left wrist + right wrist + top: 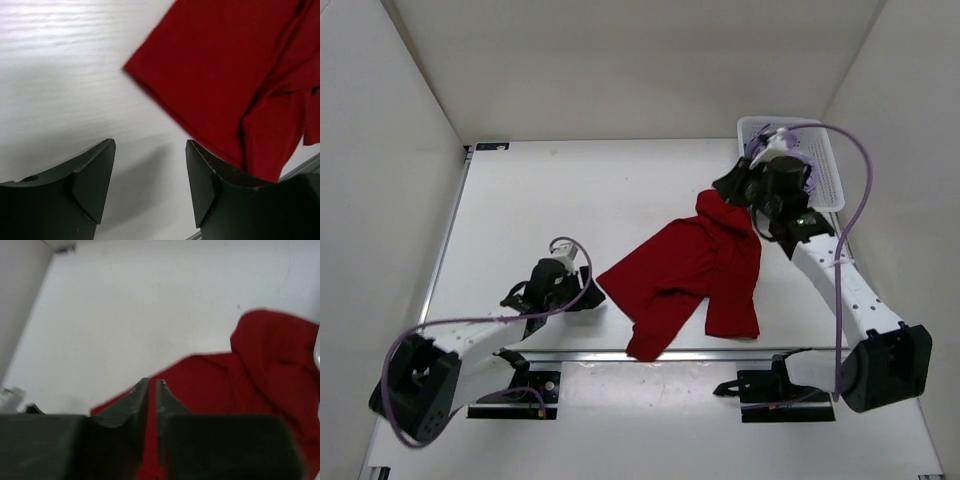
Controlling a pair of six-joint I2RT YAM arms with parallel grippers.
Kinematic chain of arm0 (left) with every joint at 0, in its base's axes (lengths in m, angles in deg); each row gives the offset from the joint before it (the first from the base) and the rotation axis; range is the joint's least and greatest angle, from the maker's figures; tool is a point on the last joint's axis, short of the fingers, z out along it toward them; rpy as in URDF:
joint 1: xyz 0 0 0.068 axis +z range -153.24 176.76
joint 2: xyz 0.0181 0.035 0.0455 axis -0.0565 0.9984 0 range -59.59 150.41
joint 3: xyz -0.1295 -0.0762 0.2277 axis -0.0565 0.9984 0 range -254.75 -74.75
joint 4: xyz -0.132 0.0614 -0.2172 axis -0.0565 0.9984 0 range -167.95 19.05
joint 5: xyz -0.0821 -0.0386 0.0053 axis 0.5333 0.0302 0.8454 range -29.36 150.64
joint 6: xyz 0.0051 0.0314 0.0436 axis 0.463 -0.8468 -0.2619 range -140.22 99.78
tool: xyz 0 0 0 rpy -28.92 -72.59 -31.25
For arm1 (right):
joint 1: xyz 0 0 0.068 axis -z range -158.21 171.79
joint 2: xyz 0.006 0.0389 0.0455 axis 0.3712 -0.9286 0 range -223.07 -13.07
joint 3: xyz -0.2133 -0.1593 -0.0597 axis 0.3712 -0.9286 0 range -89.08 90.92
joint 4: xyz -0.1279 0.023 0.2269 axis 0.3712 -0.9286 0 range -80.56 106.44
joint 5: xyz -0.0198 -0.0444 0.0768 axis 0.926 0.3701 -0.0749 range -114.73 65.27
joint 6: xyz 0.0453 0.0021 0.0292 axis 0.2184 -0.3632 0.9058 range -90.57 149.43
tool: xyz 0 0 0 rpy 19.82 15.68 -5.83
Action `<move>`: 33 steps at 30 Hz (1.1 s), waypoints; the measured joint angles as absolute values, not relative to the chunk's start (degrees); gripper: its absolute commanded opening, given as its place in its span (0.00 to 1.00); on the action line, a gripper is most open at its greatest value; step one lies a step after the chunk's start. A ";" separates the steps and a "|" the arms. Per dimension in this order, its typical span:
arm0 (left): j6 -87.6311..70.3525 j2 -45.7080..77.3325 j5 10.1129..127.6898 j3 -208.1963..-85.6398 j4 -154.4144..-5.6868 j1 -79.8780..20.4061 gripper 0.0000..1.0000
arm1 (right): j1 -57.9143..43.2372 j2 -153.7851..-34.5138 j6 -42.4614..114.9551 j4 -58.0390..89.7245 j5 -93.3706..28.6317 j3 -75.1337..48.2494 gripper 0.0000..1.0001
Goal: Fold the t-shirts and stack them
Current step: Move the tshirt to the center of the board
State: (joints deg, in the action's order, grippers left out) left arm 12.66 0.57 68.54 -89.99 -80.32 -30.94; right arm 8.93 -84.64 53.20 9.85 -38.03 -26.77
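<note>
The deep red t-shirt (690, 265) lies crumpled on the white table. My right gripper (728, 196) is nearly shut and empty, high above the shirt; in the right wrist view a strip of red cloth (265, 365) shows between the nearly closed fingers of the gripper (152, 382). My left gripper (588, 293) is open and empty, low over the table just left of the shirt's near left corner (225, 75); its own view shows bare table in the gripper's gap (150, 145). A bit of lavender cloth (807, 172) shows in the basket. The teal shirt is out of view.
A white mesh basket (828, 170) stands at the back right, partly hidden by my right arm. A metal rail (620, 354) runs along the table's near edge, and the shirt's hem hangs onto it. White walls enclose the table on three sides.
</note>
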 measured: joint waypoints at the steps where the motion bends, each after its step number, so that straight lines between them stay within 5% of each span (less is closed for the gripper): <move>1: 12.66 3.17 68.52 -91.17 -81.63 -31.88 0.66 | 6.63 -83.20 52.63 8.10 -36.59 -29.05 0.03; 3: 13.15 9.03 68.69 -93.97 -84.21 -33.52 0.64 | 0.62 -81.67 51.23 5.21 -31.76 -33.61 0.05; 6: 14.13 16.04 69.42 -97.23 -88.76 -34.77 0.57 | -5.33 -81.54 50.27 0.19 -26.90 -40.39 0.30; 9: 15.83 21.27 70.14 -98.78 -93.15 -34.98 0.19 | -6.46 -80.60 49.55 -3.27 -24.91 -47.91 0.46; 13: 18.11 25.20 70.97 -99.81 -96.01 -33.10 0.00 | -4.21 -79.33 50.93 -7.33 -22.49 -53.09 0.49; 26: 22.76 31.84 70.77 -109.29 -98.53 -17.26 0.00 | -0.06 -91.81 53.81 3.95 -24.72 -52.24 0.49; 33: 25.54 32.41 71.62 -115.98 -95.36 -7.38 0.01 | -0.36 -106.89 52.87 8.45 -29.37 -36.39 0.43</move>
